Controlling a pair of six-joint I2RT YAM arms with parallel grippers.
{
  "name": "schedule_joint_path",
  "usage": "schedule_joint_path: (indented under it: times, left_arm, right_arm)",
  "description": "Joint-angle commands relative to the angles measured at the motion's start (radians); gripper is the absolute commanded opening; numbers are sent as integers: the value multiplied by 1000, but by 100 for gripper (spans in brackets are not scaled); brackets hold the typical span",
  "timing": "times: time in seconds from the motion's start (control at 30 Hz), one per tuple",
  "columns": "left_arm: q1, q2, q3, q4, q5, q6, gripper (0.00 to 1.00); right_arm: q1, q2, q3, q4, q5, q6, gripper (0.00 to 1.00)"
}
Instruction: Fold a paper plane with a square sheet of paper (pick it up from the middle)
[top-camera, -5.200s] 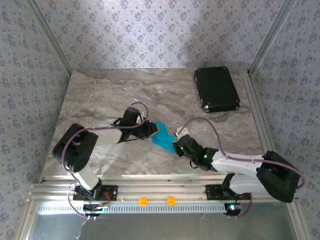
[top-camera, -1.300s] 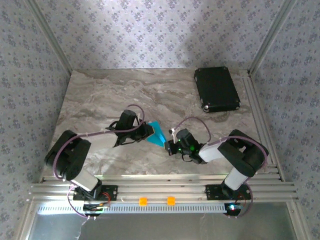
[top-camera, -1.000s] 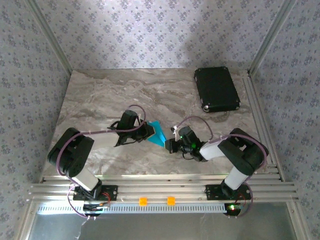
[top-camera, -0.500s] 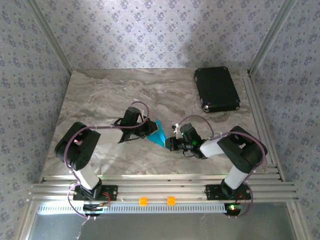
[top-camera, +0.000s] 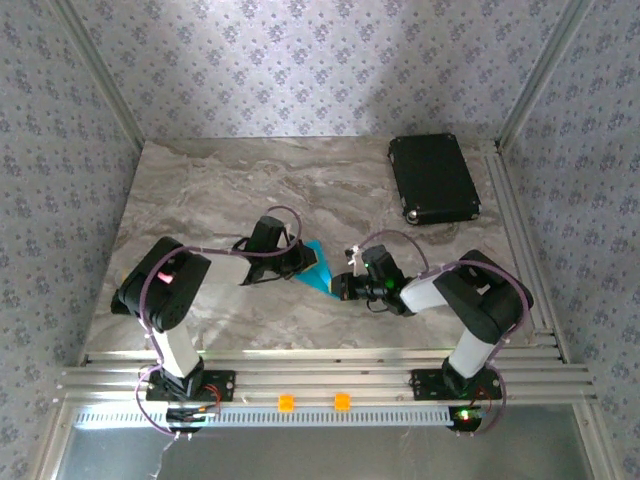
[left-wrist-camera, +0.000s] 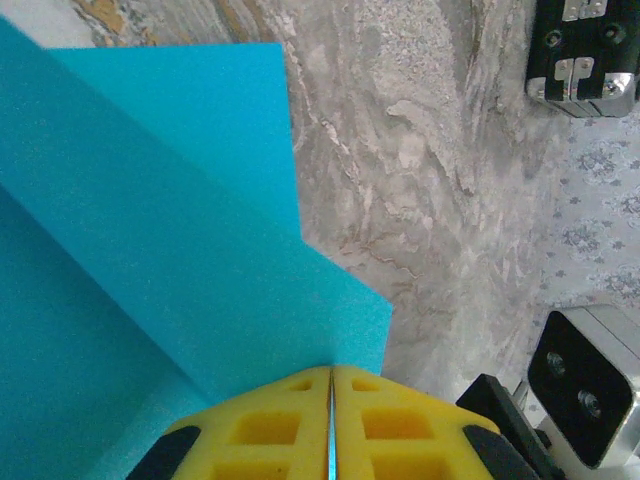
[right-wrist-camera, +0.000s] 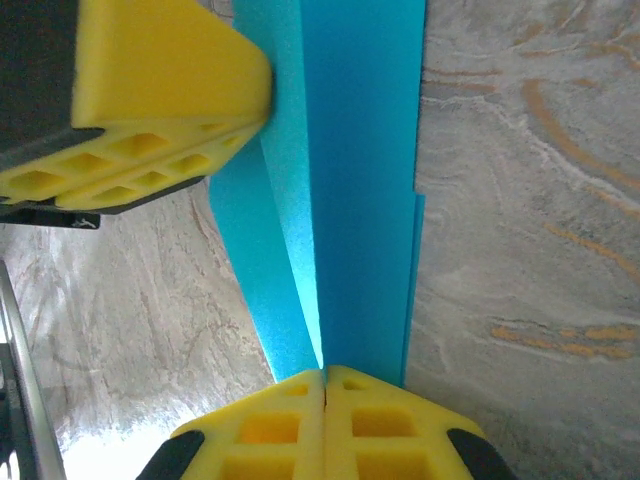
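The square sheet of paper (top-camera: 318, 266), folded, hangs at mid-worktop (top-camera: 200, 190), pinched from both sides (claws nearly nose to nose): left claw (left-wrist-camera: 331, 372) and right claw (right-wrist-camera: 323, 375) each clenched on an edge. A black case (top-camera: 433, 180) lies well apart, far right.

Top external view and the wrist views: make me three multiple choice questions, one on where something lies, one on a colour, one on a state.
1. Where on the table is the black case?
A. far right corner
B. near left corner
C. centre
2. What colour is the sheet of paper?
A. red
B. cyan-blue
C. white
3. How does the left gripper stand?
A. wide open
B. shut on the sheet of paper
C. shut on the black case
Answers: 1 A, the case lies by the far right edge. 2 B, the paper is bright cyan in each view. 3 B, its yellow pads meet on the paper's edge, as with the right gripper.
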Motion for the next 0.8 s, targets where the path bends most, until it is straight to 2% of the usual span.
schedule_joint_path:
  times: [0.0,0.47,0.77]
  left_arm:
    - [-9,21,34,21,-2,-4,10]
    - [-17,53,34,15,-23,1,10]
    - [-31,38,32,19,-31,3,16]
  right_arm:
    - [1,48,1,-90,-21,13,5]
    - [-12,99,-11,-67,-36,60,2]
    - [-19,100,-3,-140,-4,84,0]
